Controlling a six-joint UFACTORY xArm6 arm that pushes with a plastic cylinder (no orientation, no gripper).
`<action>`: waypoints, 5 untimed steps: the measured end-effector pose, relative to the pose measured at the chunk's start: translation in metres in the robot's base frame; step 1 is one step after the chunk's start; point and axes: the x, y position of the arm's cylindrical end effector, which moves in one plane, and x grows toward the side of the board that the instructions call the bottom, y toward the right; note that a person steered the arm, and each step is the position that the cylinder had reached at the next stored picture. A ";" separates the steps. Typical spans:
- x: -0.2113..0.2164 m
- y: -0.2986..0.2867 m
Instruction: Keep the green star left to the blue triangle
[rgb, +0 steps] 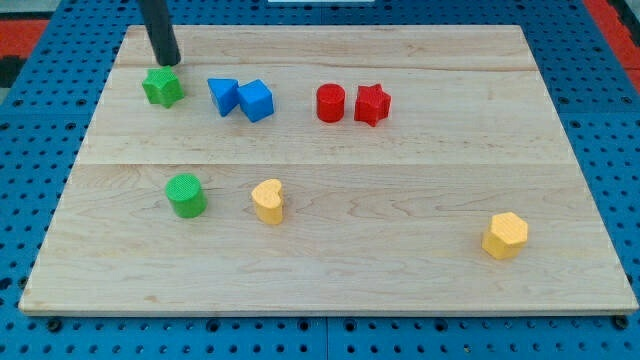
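The green star (162, 87) lies at the upper left of the wooden board (420, 290). The blue triangle (222, 95) lies a short way to its right, apart from it. A blue cube (256, 100) touches the triangle's right side. My tip (168, 62) stands just above the green star, at its top edge, close to touching it.
A red cylinder (330, 102) and a red star (371, 103) sit side by side right of the blue blocks. A green cylinder (186, 195) and a yellow heart (268, 200) lie lower left. A yellow hexagon (505, 235) lies lower right.
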 end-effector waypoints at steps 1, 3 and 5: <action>0.024 -0.006; 0.019 -0.042; 0.139 -0.036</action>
